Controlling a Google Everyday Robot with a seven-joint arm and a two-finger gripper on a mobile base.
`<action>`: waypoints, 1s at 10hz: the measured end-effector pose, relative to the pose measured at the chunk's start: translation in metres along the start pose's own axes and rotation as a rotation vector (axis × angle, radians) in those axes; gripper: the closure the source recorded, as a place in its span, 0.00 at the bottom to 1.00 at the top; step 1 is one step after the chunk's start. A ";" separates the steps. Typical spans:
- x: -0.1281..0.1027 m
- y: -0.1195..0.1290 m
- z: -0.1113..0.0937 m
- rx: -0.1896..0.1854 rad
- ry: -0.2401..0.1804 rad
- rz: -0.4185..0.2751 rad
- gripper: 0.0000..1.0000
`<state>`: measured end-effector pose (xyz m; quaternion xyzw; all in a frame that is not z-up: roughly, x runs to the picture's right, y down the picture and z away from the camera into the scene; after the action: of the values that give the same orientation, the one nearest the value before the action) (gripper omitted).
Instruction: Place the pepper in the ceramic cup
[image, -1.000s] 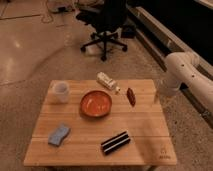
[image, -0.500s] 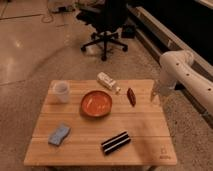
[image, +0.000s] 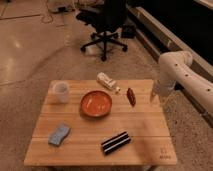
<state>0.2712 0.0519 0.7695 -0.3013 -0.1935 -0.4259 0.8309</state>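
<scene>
My gripper (image: 154, 96) hangs at the table (image: 150, 125) edge, just beside the pepper (image: 131, 96); it stands partly open. The orange bowl (image: 96, 104) sits between pepper and ceramic cup (image: 61, 91).

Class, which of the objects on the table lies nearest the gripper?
The dark red pepper. The gripper hangs by the table's right edge, right of it; bowl, carton and cup lie farther left.
</scene>
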 end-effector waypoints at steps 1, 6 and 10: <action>-0.004 0.000 0.004 -0.012 0.001 0.002 0.55; -0.006 -0.014 0.003 -0.007 0.010 -0.044 0.55; -0.018 -0.039 0.006 -0.021 0.002 -0.048 0.55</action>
<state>0.2283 0.0484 0.7762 -0.3049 -0.1956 -0.4481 0.8173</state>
